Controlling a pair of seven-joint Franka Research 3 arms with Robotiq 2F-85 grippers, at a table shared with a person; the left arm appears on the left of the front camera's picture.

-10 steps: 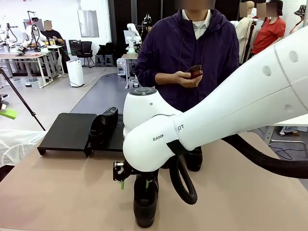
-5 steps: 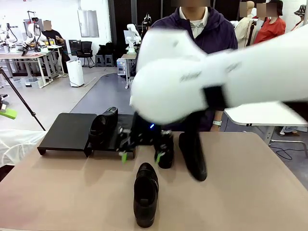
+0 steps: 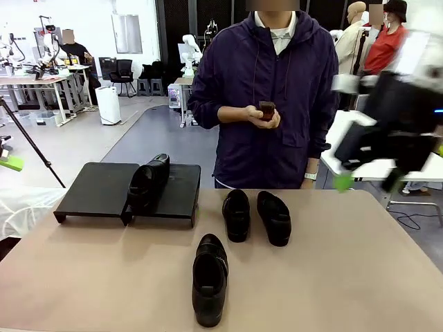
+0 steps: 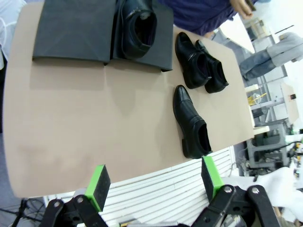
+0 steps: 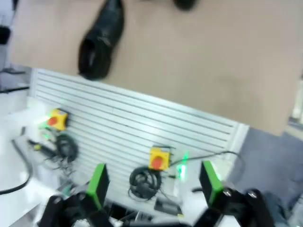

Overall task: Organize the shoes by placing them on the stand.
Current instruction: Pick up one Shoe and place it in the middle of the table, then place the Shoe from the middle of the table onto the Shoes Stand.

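Shoes [image 3: 236, 214] are seen three loose on the surface [image 3: 83, 277] and one laid on the stand [image 3: 97, 187], so three placements are judged outstanding. Left hand [image 4: 154, 177] and right hand [image 5: 154, 182] are held wide, empty, clear of them, presumably ready for picking.

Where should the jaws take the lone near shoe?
Probably across its narrow middle, at the sides of the opening, coming from above. The shoe sits sole-down on the table, its length running near to far, with both sides clear of the other shoes.

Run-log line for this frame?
stand: one shoe on it | table: three loose shoes | left gripper: open, empty | right gripper: open, empty
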